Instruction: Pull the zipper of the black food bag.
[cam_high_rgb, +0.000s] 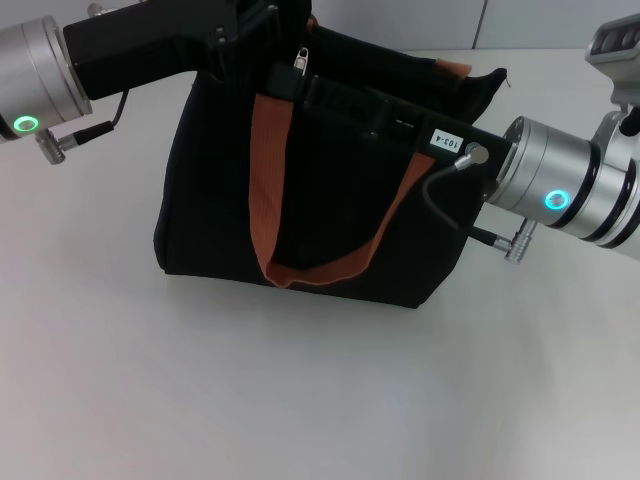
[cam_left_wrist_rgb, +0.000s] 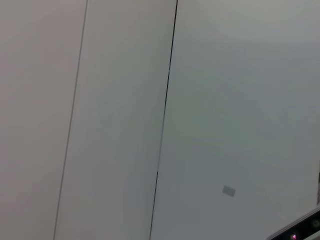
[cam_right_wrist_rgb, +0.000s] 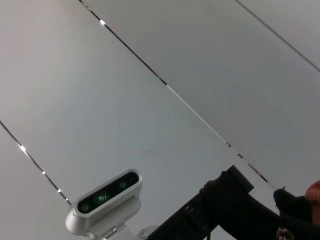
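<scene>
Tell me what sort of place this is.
Probably a robot test lab, not a home: a plain white tabletop holds only a black fabric food bag with rust-orange straps, a numbered label marks the right arm, and bare white panels surround it.

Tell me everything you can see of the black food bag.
The black food bag is a large, boxy tote of dark fabric, standing upright on the white table. A rust-orange strap handle hangs in a loop down its front. A small silver zipper stands at its top edge. Both arms reach over the top.
</scene>
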